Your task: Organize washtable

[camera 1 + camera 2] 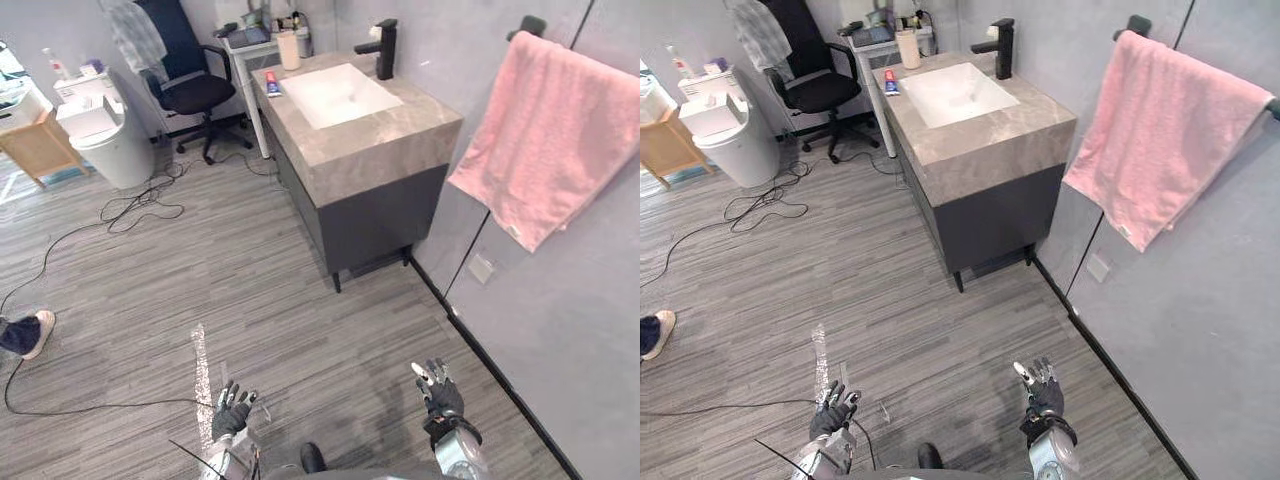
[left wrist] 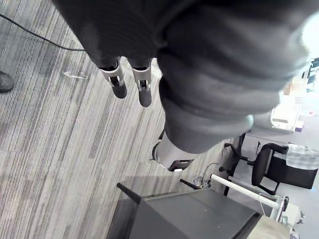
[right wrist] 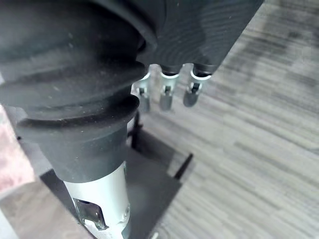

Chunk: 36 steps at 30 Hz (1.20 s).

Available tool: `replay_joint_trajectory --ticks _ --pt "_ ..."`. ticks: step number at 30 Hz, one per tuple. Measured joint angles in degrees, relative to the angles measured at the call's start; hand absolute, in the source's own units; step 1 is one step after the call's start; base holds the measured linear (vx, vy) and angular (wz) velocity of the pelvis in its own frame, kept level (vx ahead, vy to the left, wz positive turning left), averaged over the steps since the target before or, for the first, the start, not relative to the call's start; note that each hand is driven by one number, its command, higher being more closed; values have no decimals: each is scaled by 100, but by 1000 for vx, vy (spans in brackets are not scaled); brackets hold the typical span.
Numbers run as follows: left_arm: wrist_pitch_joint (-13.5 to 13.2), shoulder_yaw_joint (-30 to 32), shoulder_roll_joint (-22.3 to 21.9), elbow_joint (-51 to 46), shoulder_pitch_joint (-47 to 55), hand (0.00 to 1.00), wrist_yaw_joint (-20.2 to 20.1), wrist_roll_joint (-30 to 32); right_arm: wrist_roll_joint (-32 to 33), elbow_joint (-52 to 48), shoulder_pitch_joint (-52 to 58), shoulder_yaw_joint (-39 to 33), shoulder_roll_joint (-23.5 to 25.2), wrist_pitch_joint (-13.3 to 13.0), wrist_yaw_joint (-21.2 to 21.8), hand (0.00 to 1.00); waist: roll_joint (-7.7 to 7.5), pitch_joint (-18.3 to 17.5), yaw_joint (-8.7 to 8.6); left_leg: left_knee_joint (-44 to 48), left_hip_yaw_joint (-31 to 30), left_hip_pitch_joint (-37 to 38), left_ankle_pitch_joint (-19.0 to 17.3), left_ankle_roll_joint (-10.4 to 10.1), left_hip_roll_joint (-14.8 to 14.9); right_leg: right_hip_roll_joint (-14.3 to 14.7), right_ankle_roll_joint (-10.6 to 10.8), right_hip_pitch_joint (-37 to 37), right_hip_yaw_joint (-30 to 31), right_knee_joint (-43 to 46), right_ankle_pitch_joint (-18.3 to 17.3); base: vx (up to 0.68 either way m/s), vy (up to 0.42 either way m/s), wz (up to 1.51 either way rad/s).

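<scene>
Left eye view: small red-and-blue tube [image 1: 272, 85] lies on the grey stone-topped bench [image 1: 385, 150], far left edge, well ahead of me. Left hand [image 1: 232, 412] is on its side; right hand [image 1: 438, 395] likewise empty, fingers relaxed.

Both eye views look down from the head, sharing the washtable [image 1: 370, 150] and floor [image 1: 250, 280] (slightly shifted); both wrist views look from low at that floor.
</scene>
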Motion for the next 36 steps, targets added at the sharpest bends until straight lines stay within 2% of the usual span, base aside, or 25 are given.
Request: replay_joint_trajectory --ticks 2,5,8,10,15,16,17,18,19,20,21,22,23,24,25,26,27,29,30,31,32,33,34,35,36 --pt "-25 4 32 4 -29 0 22 4 -74 5 -144 181 -81 -3 22 0 -12 22 72 -200 -115 56 170 -58 74 255 233 299 130 -698 341 99 9 21" --pt "-55 51 56 4 -39 0 21 7 -188 4 -302 199 -54 -23 9 0 -76 11 64 -214 -86 58 148 -88 140 354 263 445 128 -1048 500 60 1 -6" --pt "-42 88 21 280 -80 0 -4 236 -158 196 -298 146 -54 -21 -43 0 -75 7 69 -256 12 156 81 -168 189 457 388 731 241 -1411 607 190 -25 -11" --pt "-40 -36 18 327 -134 0 8 233 -157 273 -329 136 -21 -21 -50 0 -58 11 96 -259 -8 206 63 -195 207 510 376 804 231 -1456 600 116 -21 -4" --pt "-41 -35 17 327 -205 0 16 223 -157 286 -313 -40 9 -21 -142 0 -57 12 91 -259 -144 177 58 -199 202 505 323 800 107 -1471 539 -24 4 11" --pt "-41 -15 13 309 -198 0 13 223 -158 284 -314 -94 43 -25 -151 0 -62 10 152 -227 -205 59 59 -191 162 414 380 801 -19 -1471 502 -6 39 30" --pt "-27 -14 19 187 -172 0 1 223 -159 278 -301 -108 45 -50 -192 0 -202 33 226 -27 -225 -110 -51 -142 58 195 615 674 -393 -1274 385 -14 99 99" --pt "6 13 -3 -207 -195 0 0 221 -172 74 -120 -134 67 -60 -268 0 -411 170 174 2229 113 -729 -942 136 -153 -439 704 413 -1135 -235 242 -67 117 121" --pt "-17 86 -109 -345 -147 0 9 221 -209 -205 6 -156 -52 -40 -257 0 -295 336 155 3282 159 -793 -1426 204 -141 -605 584 107 -1075 841 189 -28 115 119" --pt "-73 164 -346 -308 71 0 54 224 -319 -766 412 26 -179 -86 -194 0 268 387 146 3718 -255 -434 -2357 340 13 -245 96 -840 -403 2757 -21 -94 49 56" --pt "-64 163 -262 -225 97 0 104 227 -350 -794 503 169 -173 -173 -167 0 517 399 150 3205 -545 -91 -3310 591 144 119 -34 -1355 -193 3204 -469 -53 37 28" --pt "75 135 85 -63 -14 0 136 227 -356 -642 430 206 -26 9 -207 0 88 400 136 2897 -632 150 -3340 725 -198 149 191 -1785 14 2636 -482 -28 11 23" --pt "83 108 180 -64 -59 0 134 231 -355 -635 417 194 27 6 -218 0 15 409 108 2739 -648 222 -3339 727 -202 243 304 -1861 -75 2155 -422 223 9 42" --pt "72 96 232 -74 -146 0 126 238 -355 -556 353 188 75 -52 -229 0 -34 410 28 2352 -690 406 -3211 568 -206 481 322 -1917 -253 937 -121 567 -29 64" --pt "73 95 244 -75 -236 0 133 240 -362 -368 280 175 75 -65 -239 0 -182 436 -21 1996 -747 661 -2974 302 -263 637 334 -1929 -546 -54 302 623 -28 63" --pt "79 85 242 -72 -281 0 134 240 -370 -291 270 169 77 -58 -250 0 -248 449 -15 1843 -749 782 -2908 268 -305 691 223 -1972 -663 -299 520 571 -18 51" --pt "84 54 223 -73 -296 0 135 240 -390 -218 276 172 59 -35 -262 0 -270 432 -26 1610 -777 989 -2873 224 -318 840 2 -2036 -786 -495 801 518 16 35" --pt "127 -223 45 -65 -232 0 124 239 -400 -248 261 154 41 -46 -286 0 -9 244 -146 1713 -906 1262 -2994 -136 -124 1488 -1020 -2008 -950 -795 1636 732 38 27" --pt "132 -248 4 -63 -248 0 117 240 -400 -262 236 143 34 -51 -299 0 74 196 -182 1968 -917 1237 -3065 -267 -14 1632 -1221 -1967 -905 -808 1954 919 103 3" --pt "149 -257 -146 -52 -311 0 108 239 -403 -271 15 119 -39 -33 -335 0 443 215 -269 3248 -885 854 -2900 -744 342 1807 -1175 -1661 -954 -725 1755 753 114 -10" --pt "164 -258 -195 -51 -380 0 108 231 -400 -301 -50 122 -29 -29 -377 0 438 225 -291 3816 -904 581 -2426 -965 303 1746 -1232 -1635 -866 -532 1607 931 96 -28" --pt "151 -184 -359 -65 -567 0 115 216 -402 -525 -116 227 -58 -16 -370 0 117 477 -355 4801 -755 369 -602 -897 -31 1303 -1651 -1647 -1179 755 945 616 -43 -54" --pt "128 -89 -441 -57 -496 0 120 199 -406 -625 -76 295 -63 -28 -349 0 252 488 -281 5235 -493 278 347 -728 160 1530 -1153 -1584 -1137 890 675 637 -211 -122" --pt "123 -119 -361 -201 -237 0 97 192 -403 -744 51 372 -3 -83 -371 0 476 289 -236 6620 -207 -79 -23 -337 646 2289 -1026 -851 -829 -572 1085 381 -284 -129" --pt "93 -105 -294 -176 -322 0 74 193 -398 -705 52 354 26 -134 -394 0 498 310 -200 7494 95 -331 -585 35 1103 2401 -1498 -544 -675 -742 1039 432 -162 -155"
